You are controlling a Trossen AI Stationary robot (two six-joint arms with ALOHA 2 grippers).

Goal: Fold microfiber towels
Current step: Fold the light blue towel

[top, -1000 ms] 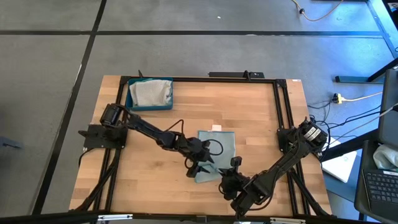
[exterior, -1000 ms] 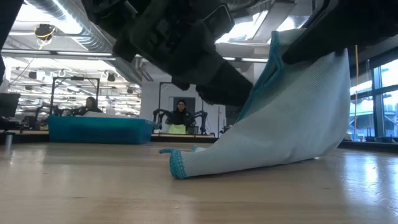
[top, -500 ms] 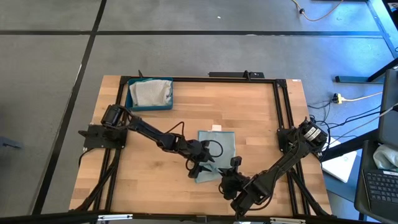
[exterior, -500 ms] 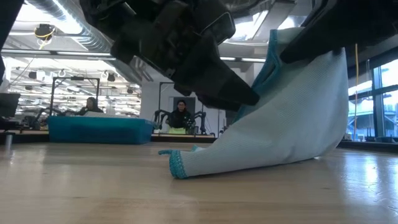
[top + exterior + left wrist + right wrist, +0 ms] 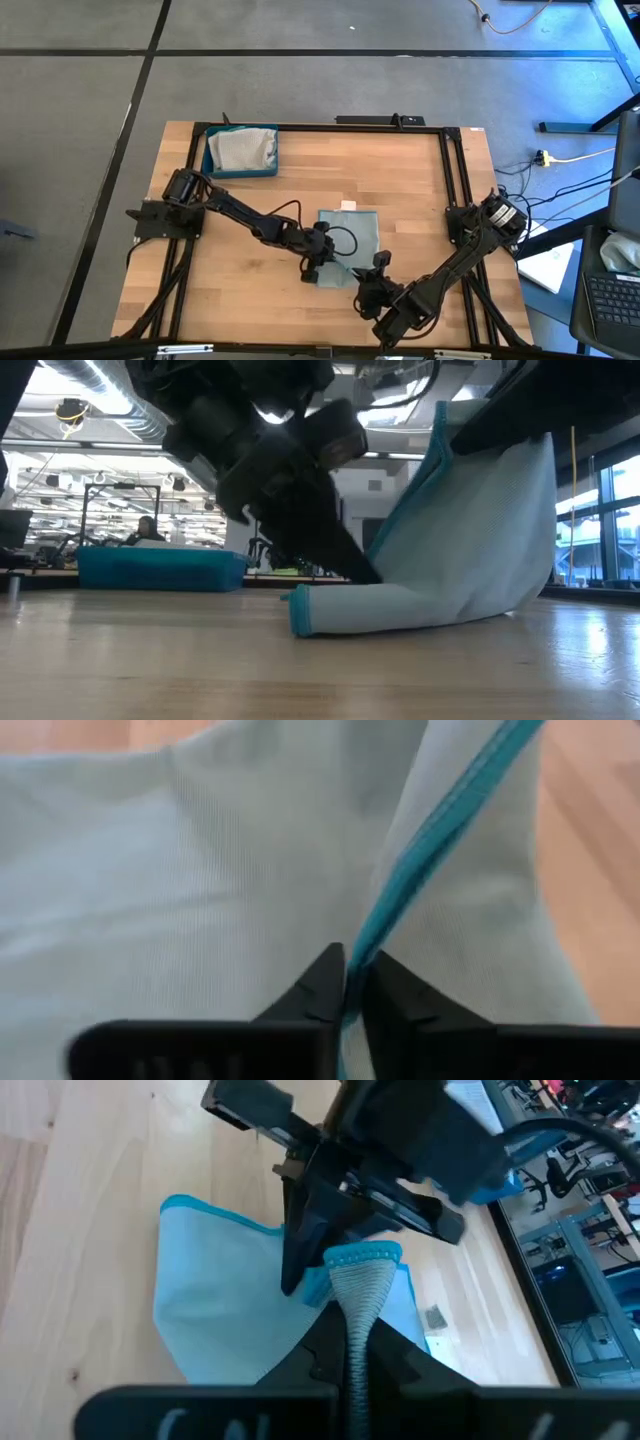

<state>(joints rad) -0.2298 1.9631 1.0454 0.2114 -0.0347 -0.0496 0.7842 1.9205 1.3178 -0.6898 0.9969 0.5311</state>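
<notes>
A pale blue microfiber towel (image 5: 352,238) with a teal hem lies at the table's middle, its far part flat on the wood. Its near part is raised like a tent (image 5: 470,540). My left gripper (image 5: 318,266) reaches in from the left and is shut on the towel's left edge, low by the table. My right gripper (image 5: 372,282) comes from the near right and is shut on a raised near corner. More towels, pale and grey, lie bunched in the dark blue tray (image 5: 240,150). My left gripper pinches the towel's teal-hemmed edge (image 5: 372,942) between its two fingertips, slanting down from the table's left. The hem runs away from the fingers, and the cloth beside it rests on the table (image 5: 340,618). My right gripper pinches a teal-hemmed corner of the towel (image 5: 362,1266) between its two fingers, coming up from the near right. The corner is lifted clear, and the cloth slopes down from it (image 5: 480,530) to the table, fairly taut.
The blue tray (image 5: 210,168) stands at the table's far left corner. A small pale tag (image 5: 348,205) lies just beyond the towel. Black frame rails (image 5: 452,170) run along the table's far and right sides. Bare wood (image 5: 240,285) spreads to the near left.
My left gripper has tipped down toward the towel's left edge and shut on the hem. The towel's low near-left corner has shifted a little toward the right and now lies rolled under. My right gripper has kept still with the raised corner.
</notes>
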